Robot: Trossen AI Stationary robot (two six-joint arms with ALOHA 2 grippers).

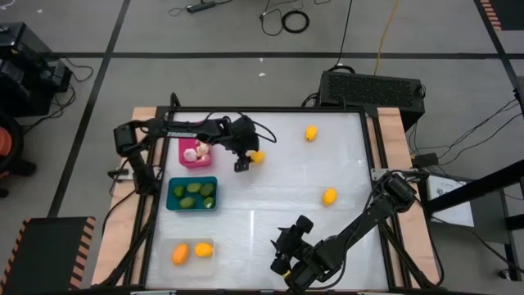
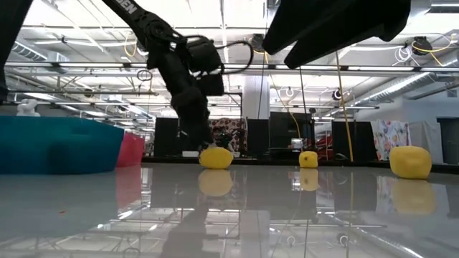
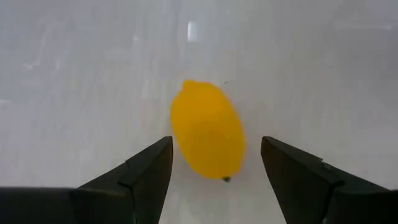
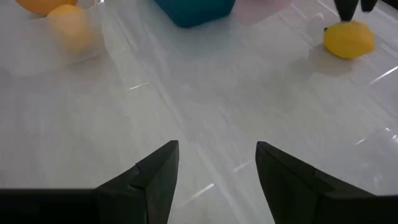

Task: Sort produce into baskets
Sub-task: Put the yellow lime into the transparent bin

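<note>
My left claw point(image 1: 243, 161) hangs low over the white bench point(image 1: 278, 188), just beside the pink basket point(image 1: 194, 163), with its fingers point(image 3: 146, 174) spread. A yellow lemon point(image 3: 207, 130) lies on the bench between them; the fingers stand on either side of it and neither one touches it. From bench height the same lemon point(image 2: 216, 158) rests on the surface directly under my left claw point(image 2: 192, 136).

My right claw point(image 1: 288, 254) waits near the front edge of the bench, well apart from the left one. Its fingers point(image 4: 155, 171) are spread too, with only bare bench between them.

The three baskets stand in a row along my left side. The pink basket holds pale garlic bulbs point(image 1: 194, 152). Next to it, the teal basket point(image 1: 192, 206) holds several dark green ovals point(image 1: 196, 194). The clear basket point(image 1: 193, 262) sits nearest the front and holds two orange-yellow fruits point(image 1: 180, 254).

Two more yellow fruits lie loose on the bench, well apart from each other: one point(image 1: 311, 133) near the far edge and one point(image 1: 329, 196) toward the right side, about mid-bench. In the low view they show as a small one point(image 2: 308, 159) far back and a larger one point(image 2: 410, 161) closer on the right.
</note>
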